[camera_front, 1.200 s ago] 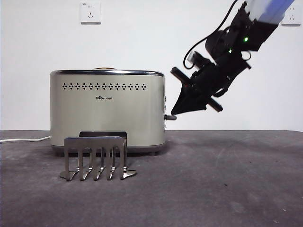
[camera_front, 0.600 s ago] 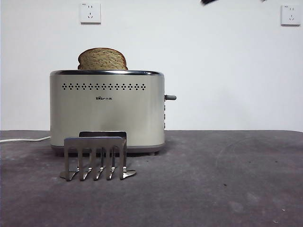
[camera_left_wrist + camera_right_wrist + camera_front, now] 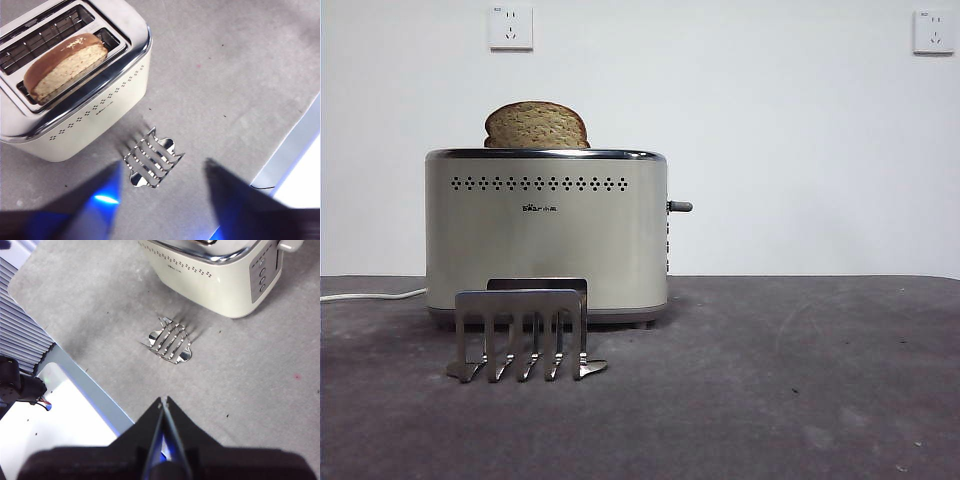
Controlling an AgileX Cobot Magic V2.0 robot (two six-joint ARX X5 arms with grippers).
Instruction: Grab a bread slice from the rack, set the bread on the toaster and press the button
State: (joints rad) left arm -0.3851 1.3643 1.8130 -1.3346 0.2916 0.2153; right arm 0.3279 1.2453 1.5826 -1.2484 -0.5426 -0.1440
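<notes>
- Since a second ago: dark arm gone from the front view's upper right; bread risen into sight above the toaster; lever on the toaster's right side higher. Half a second ago a black tip showed at the top edge; now gone.
- Nearest, lower left of the front view: rack (image 3: 526, 335) empty on the table (image 3: 780, 390), prongs upright, long axis left to right across the frame.
- Just behind: toaster (image 3: 547, 236), broad side facing the camera, lever (image 3: 680, 206) jutting right.
- Slice of bread (image 3: 536, 125) upright in the toaster's slot, domed top up, long axis along the slot; same in the left wrist view (image 3: 65, 66).
- Left gripper (image 3: 162, 180) high over the rack, jaws spread apart, holding nothing.
- Right gripper (image 3: 164, 402) high above the table, jaws pressed together, empty.
</notes>
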